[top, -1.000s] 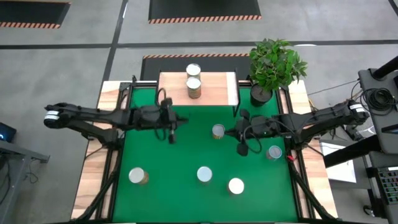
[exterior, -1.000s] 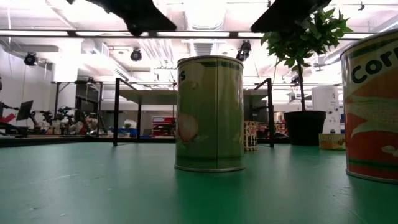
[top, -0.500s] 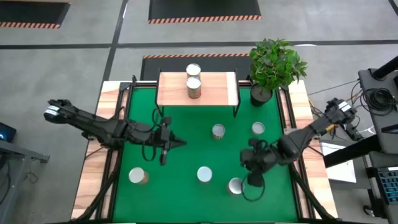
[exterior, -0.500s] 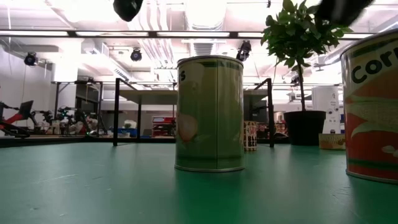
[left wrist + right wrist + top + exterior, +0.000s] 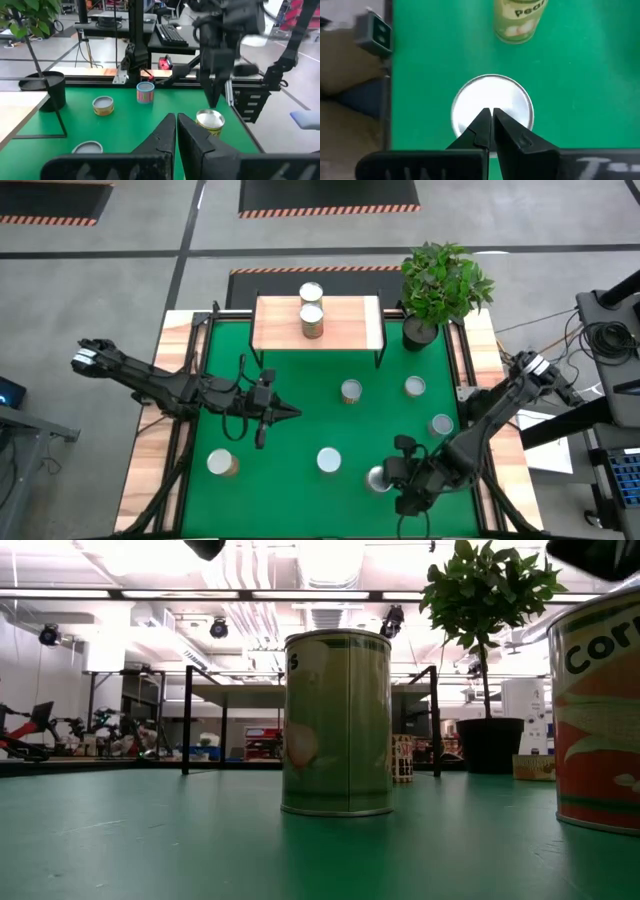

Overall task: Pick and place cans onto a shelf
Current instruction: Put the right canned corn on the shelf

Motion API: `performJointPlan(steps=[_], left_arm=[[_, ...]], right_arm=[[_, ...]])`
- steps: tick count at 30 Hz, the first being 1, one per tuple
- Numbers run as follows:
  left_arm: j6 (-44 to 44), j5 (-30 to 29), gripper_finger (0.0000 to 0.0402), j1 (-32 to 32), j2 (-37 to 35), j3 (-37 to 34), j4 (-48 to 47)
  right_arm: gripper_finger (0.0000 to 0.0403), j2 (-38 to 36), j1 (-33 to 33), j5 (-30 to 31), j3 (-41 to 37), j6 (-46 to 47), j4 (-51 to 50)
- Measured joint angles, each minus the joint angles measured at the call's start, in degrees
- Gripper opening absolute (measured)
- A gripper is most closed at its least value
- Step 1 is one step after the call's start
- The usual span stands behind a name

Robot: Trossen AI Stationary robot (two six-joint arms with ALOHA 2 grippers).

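Note:
Two cans (image 5: 312, 320) stand on the shelf (image 5: 350, 325) at the far edge. Several cans stand upright on the green mat (image 5: 290, 440): at the near left (image 5: 220, 464), the near middle (image 5: 329, 461), and toward the right (image 5: 351, 391), (image 5: 415, 387), (image 5: 440, 425). My right gripper (image 5: 491, 112) is shut and points down over the silver top of a near-right can (image 5: 492, 102), which also shows in the high view (image 5: 376, 478). My left gripper (image 5: 290, 412) is shut and empty above the mat's middle left. My right gripper's shut fingertips (image 5: 482, 120) stand over the middle of the can's round top (image 5: 470, 107), pointing down from above. I cannot tell whether they touch the top. The can stands upright on the mat.
A potted plant (image 5: 440, 285) stands at the far right corner beside the shelf. Light wood borders (image 5: 150, 470) run along both sides of the mat. A green-labelled can (image 5: 518, 20) stands close to the one under my right gripper. Free mat lies between the cans.
My right gripper has gone from the mat's middle right toward the near edge and now hangs over the near-right can. My left gripper has gone a little toward the near edge and then kept still. No can has moved.

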Motion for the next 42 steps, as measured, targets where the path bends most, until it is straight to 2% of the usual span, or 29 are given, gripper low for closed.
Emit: performJointPlan(steps=[7, 9, 13, 19, 24, 28, 34, 38, 42], left_arm=[[1.0, 0.0, 0.0000, 0.0, 0.0, 0.0, 0.3], [2.0, 0.0, 0.0000, 0.0, 0.0, 0.0, 0.3], [4.5, 0.0, 0.0000, 0.0, 0.0, 0.0, 0.7], [5.0, 0.0, 0.0000, 0.0, 0.0, 0.0, 1.1], [7.4, -0.1, 0.0000, 0.0, 0.0, 0.0, 0.9], [10.1, -0.4, 0.0000, 0.1, 0.0, 0.0, 1.7], [12.2, -4.4, 0.0000, 0.1, 0.0, 0.0, 2.2], [12.6, -6.1, 0.0000, 0.1, 0.0, 0.0, 2.3], [12.0, -6.1, 0.0000, 0.1, 0.0, 0.0, 2.7]], right_arm=[[0.0009, 3.8, 0.0, -0.8, 0.0, 1.6, -3.4], [0.0009, 3.7, 0.0, 2.0, 0.0, 1.7, -6.4], [0.0009, 3.5, -0.2, 12.7, -0.1, -3.1, -8.7], [0.0009, 1.2, 1.3, 15.0, -0.1, -3.5, -8.4], [0.0009, -0.7, 5.0, 15.2, -0.1, 4.3, -8.5], [0.0009, -2.4, 8.2, 17.9, -0.1, 12.5, -8.9], [0.0017, -2.6, 11.3, 20.1, -1.7, 24.4, -9.6], [0.0052, -2.6, 12.5, 20.6, -5.2, 32.2, -9.3], [0.0113, -2.3, 13.0, 20.9, -9.1, 36.3, -7.2]])
